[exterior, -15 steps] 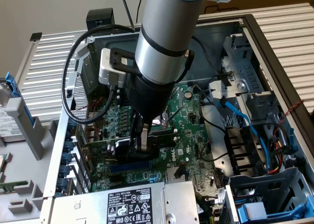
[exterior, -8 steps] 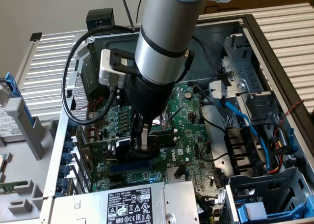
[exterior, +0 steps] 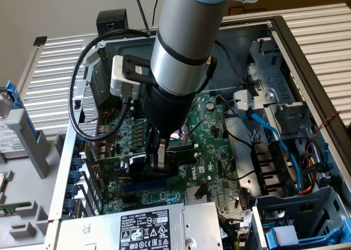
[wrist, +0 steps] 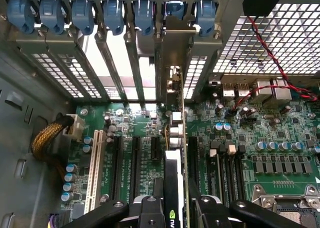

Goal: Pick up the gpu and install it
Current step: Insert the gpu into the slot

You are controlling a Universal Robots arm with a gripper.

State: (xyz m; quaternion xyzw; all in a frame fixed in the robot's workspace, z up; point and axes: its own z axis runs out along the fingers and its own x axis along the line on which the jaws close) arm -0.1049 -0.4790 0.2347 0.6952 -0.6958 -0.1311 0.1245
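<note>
Arm reaches down into the open case [exterior: 285, 35]. The gripper [exterior: 159, 161] sits at about 7 o'clock from the exterior view's centre, low over the motherboard [exterior: 214, 151]. Jaws narrow, clamped on the gpu [exterior: 181, 155], which stands on edge between them. In the wrist view the gpu [wrist: 173, 180] is seen edge-on between the gripper [wrist: 176, 210] fingers and in line with an expansion slot. Its silver end bracket [wrist: 176, 48] stands in a rear slot opening of the case, just under the row of blue retainer clips [wrist: 115, 13]. Judgement: pick-up is done and the card has been carried to its slot and lined up. The install is far along but not finished, since the jaws are not yet off the card. Hard to make out: the gold edge connector is hidden behind the card body and fingers, so I cannot tell whether it is fully seated or only resting on the slot. In the exterior view the arm's wrist covers the card's upper edge. A blue slot [exterior: 143, 187] shows just beside the card at 6 o'clock of the gripper, and I cannot tell whether that is the slot in use. The power supply [exterior: 137, 231] at 6 o'clock cuts off the board's near edge.
</note>
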